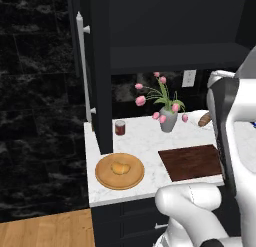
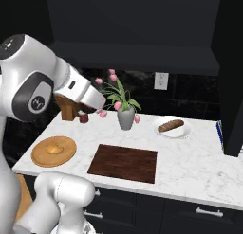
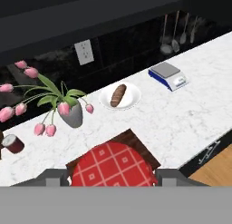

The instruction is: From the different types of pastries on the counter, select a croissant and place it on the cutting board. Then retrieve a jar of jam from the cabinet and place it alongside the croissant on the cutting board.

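Tool (image 3: 113, 177) is gripping a red checked jar (image 3: 113, 164), likely the jam, above the cutting board (image 2: 123, 163). Croissant (image 1: 120, 167) is sitting on the round plate (image 1: 106, 182). I am aiming to lower it upright, leaving 1 side free.

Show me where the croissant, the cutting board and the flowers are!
croissant (image 1: 119, 168): left base view, middle of its top.
cutting board (image 2: 124, 163): right base view, bare centre.
flowers (image 3: 63, 108): hand view, a pink bud by the vase.
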